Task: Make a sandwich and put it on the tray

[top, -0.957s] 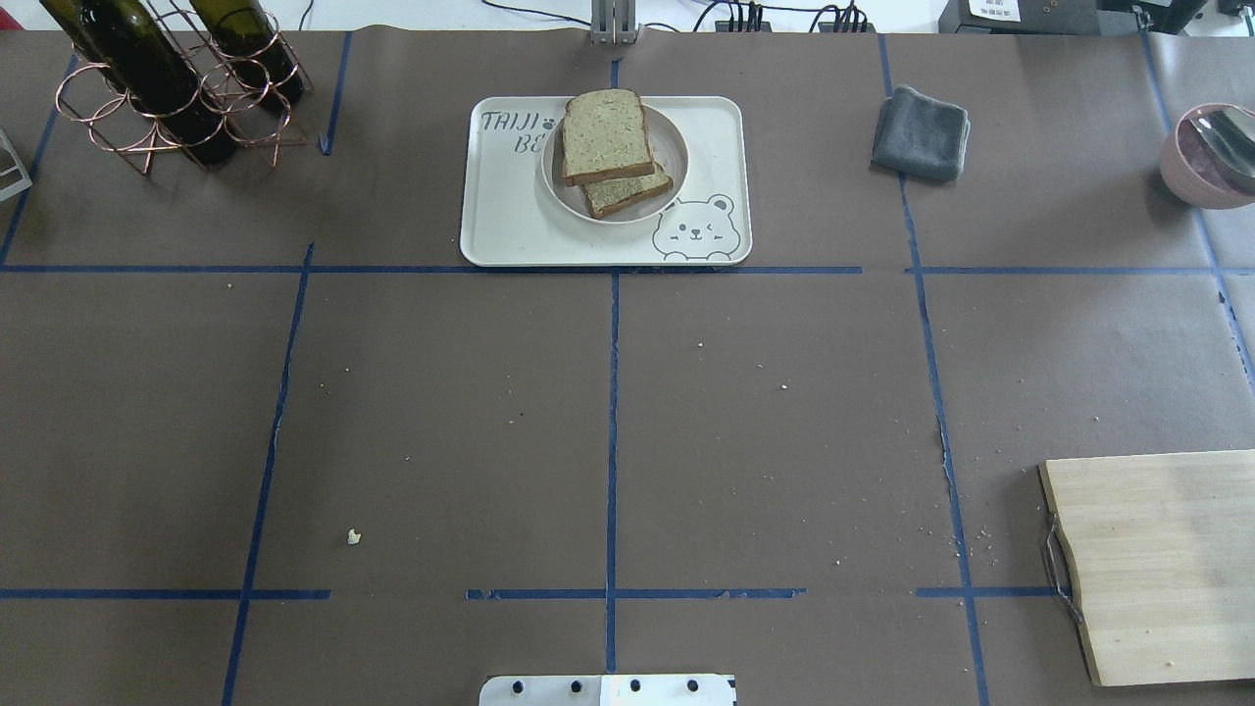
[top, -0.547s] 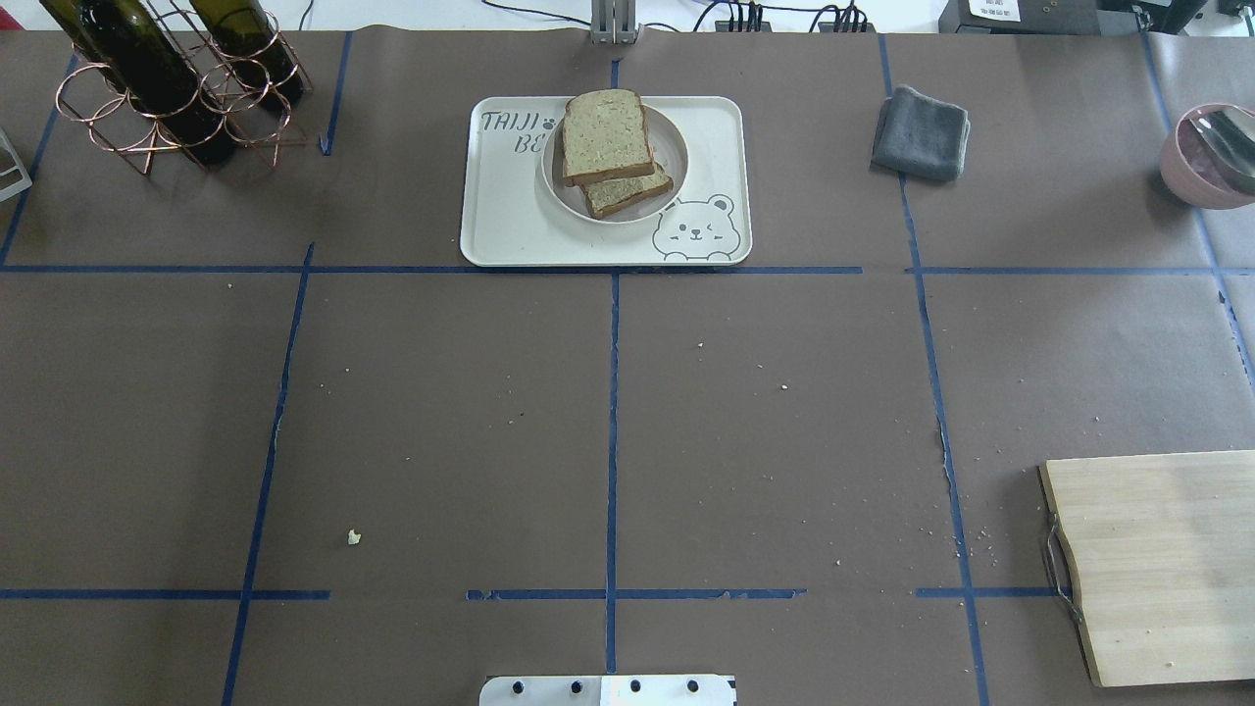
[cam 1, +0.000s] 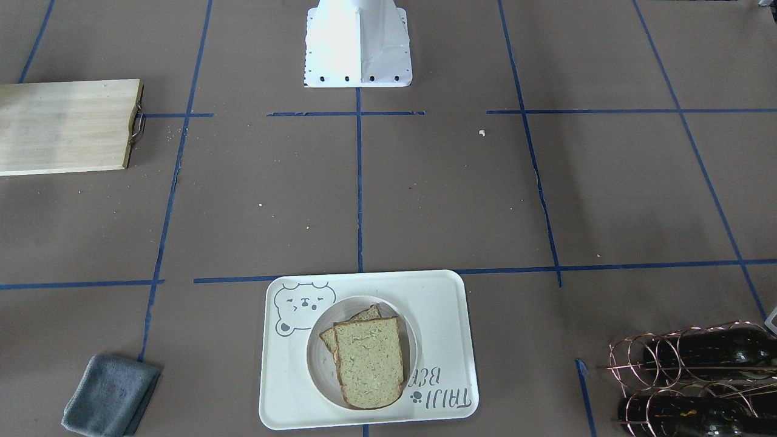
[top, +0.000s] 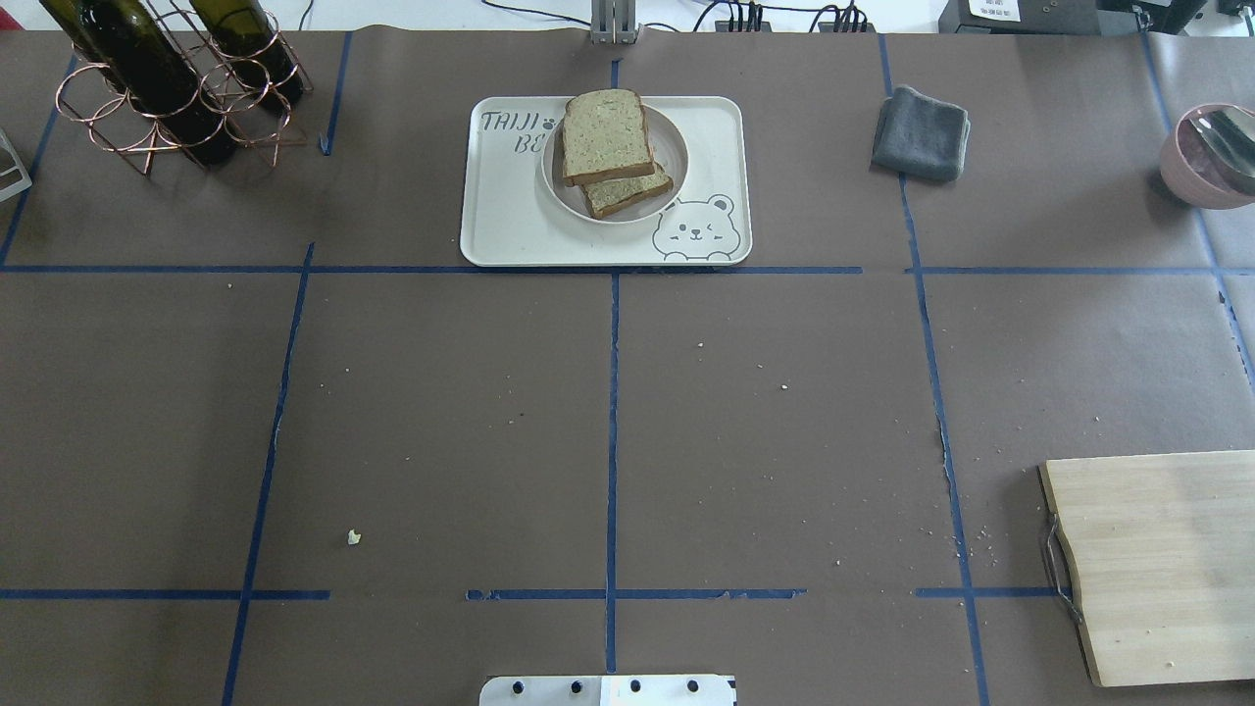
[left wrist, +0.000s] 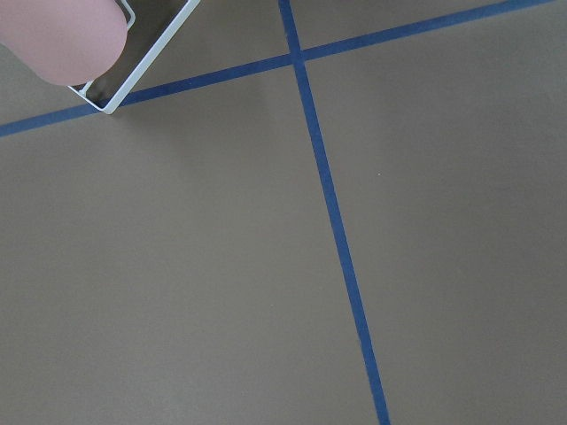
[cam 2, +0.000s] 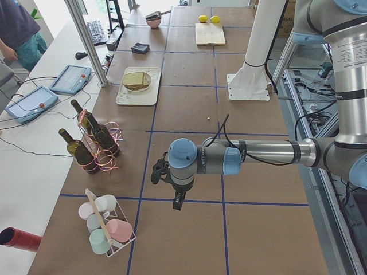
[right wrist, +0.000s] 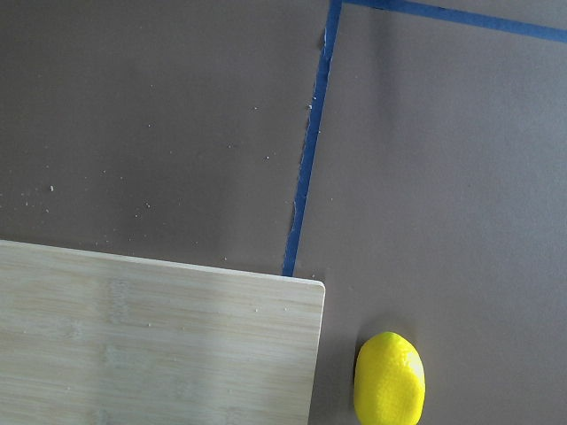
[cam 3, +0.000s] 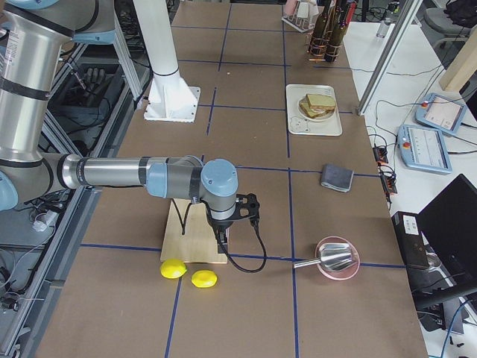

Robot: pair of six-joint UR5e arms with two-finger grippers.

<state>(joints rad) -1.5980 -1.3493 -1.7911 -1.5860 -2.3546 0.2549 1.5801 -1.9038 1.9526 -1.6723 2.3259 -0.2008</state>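
Two square tan bread slices with dark brown crusts [top: 608, 137] make sandwich, upper slice askew on lower. We find it on small round white plate [top: 675, 147], plate on cream-white rectangular bear-print tray [top: 505, 221], far middle of brown-papered bench [top: 441, 412]. Left gripper [cam 2: 178, 199] hangs over bare bench near copper wine-bottle rack [cam 2: 96, 146]. Right gripper [cam 3: 221, 237] hangs over pale wooden board [cam 3: 186, 246], yellow lemon [right wrist: 390, 378] just beside board corner. Both show only in side views, so we cannot tell whether fingers are apart or together.

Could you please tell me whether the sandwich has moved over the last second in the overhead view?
No. The sandwich lies just as before on the plate, its top slice at the same spot beside the lettering on the tray.
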